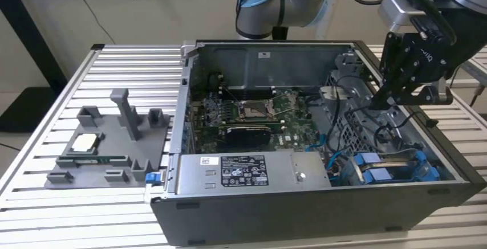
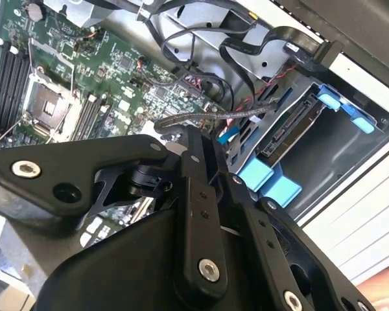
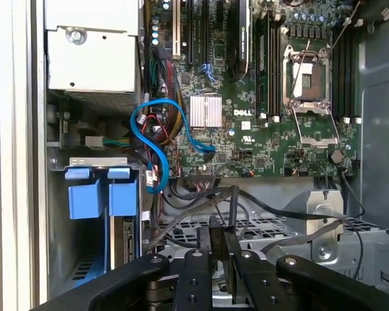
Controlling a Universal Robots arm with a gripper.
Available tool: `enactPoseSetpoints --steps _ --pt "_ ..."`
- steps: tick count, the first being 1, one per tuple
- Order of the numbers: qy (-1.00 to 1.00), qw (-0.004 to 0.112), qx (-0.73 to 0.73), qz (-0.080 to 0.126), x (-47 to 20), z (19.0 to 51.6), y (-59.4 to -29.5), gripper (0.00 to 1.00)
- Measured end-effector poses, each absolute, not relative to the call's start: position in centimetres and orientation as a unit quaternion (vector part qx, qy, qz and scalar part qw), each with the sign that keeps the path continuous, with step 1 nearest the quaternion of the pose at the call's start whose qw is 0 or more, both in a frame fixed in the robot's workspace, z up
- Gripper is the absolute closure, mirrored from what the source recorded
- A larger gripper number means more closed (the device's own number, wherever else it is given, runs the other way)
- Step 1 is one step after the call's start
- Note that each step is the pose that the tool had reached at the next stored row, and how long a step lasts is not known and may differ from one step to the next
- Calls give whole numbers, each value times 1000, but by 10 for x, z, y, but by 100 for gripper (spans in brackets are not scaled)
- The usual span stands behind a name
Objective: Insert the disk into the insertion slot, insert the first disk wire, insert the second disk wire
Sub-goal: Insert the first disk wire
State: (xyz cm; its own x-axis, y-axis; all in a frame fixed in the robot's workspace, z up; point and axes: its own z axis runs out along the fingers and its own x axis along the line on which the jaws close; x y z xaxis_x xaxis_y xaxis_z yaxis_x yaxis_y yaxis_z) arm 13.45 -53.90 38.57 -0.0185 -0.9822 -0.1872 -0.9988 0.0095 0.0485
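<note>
The disk [image 2: 290, 129], a flat silver-grey hard drive in a bright blue plastic carrier, sits on edge inside the insertion slot [image 2: 340, 152], the narrow grey drive bay with blue edges at the near corner of the open black computer case [image 1: 304, 217]. In the exterior view its long axis runs along the case's near wall. The black gripper [image 1: 378, 103] hangs above the tangle of cables deeper in the case, so the disk lies below the jaws and nearer the camera, close by but apart. In the second wrist view the disk's edge faces the gripper [image 2: 191, 133]. The jaws are drawn together and seem to pinch the end of a grey braided disk wire [image 2: 233, 115], which arcs toward the bay without reaching the disk. The case also holds a green motherboard [image 1: 251, 115] and a silver power-supply box [image 1: 243, 172].
</note>
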Motion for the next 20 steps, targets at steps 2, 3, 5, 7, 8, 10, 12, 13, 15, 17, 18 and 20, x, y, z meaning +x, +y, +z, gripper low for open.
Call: enactPoseSetpoints --steps 2,3,5,7,8,10,12,13,15,17,18,20 --pt "709 50 -699 83 134 385 -539 81" --pt "709 50 -699 83 135 384 -539 81" --pt "709 48 -699 81 135 383 -539 81" --pt "709 45 -699 76 136 382 -540 81" --pt "710 43 -700 74 136 382 -540 81" --pt "710 39 -700 68 137 381 -541 81" --pt "710 37 -700 63 138 380 -543 81" --pt "710 35 -700 61 139 379 -544 81" --pt "711 32 -701 56 140 379 -545 81" --pt "711 29 -701 52 141 378 -546 81" --pt "711 28 -701 50 142 377 -547 81" --pt "711 27 -701 48 142 375 -549 81"
